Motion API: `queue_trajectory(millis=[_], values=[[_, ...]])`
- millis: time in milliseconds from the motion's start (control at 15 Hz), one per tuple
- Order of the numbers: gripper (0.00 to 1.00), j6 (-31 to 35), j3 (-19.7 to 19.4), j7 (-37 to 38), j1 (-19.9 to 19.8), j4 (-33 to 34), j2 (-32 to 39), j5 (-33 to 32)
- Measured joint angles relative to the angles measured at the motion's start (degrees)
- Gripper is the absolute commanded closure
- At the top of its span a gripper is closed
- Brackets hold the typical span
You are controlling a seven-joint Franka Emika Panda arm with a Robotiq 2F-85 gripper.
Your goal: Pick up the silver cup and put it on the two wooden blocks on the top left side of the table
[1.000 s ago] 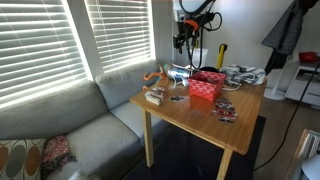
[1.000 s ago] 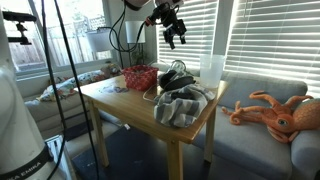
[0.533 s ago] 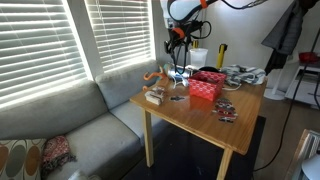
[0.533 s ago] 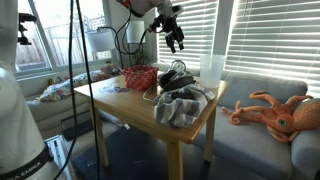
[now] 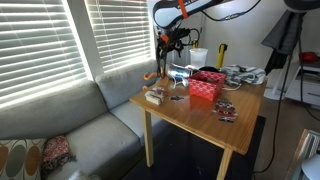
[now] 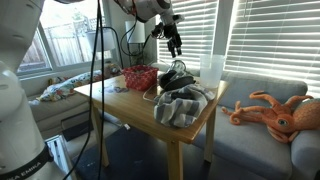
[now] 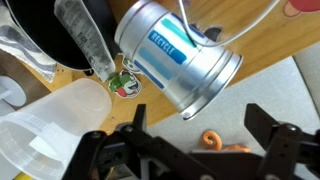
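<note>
silver cup [image 7: 175, 58] – blue label, on table [image 7: 275, 45] | white cup [image 7: 50, 120] near | tool [image 7: 197, 130] – jaws apart

You have a red basket [image 5: 205, 86] in both exterior views, with an orange curved object [image 5: 156, 77] near it and a white plastic cup [image 5: 199, 58] behind it; in an exterior view a crumpled grey cloth [image 6: 180, 105] lies beside black cables [image 6: 178, 78]; an orange octopus plush [image 6: 270, 108] sprawls on the grey sofa [image 6: 258, 142]; white blinds [image 5: 50, 40] cover the windows.
</note>
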Motion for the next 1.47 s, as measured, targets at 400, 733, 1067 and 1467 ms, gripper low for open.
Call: queue_trajectory(millis=[400,733,1067,1467], values=[[0.00,-9.1,-1.6,0.2,0.6,9.8,7.2,3.4],[0.00,-18.1,-2.8,-0.1,1.0,15.8,11.4,3.7],[0.00,-24.3,-3.1,-0.6,1.2,20.4,13.9,3.1],[0.29,-25.2,-3.0,-6.0,1.2,23.6,15.5,1.1]])
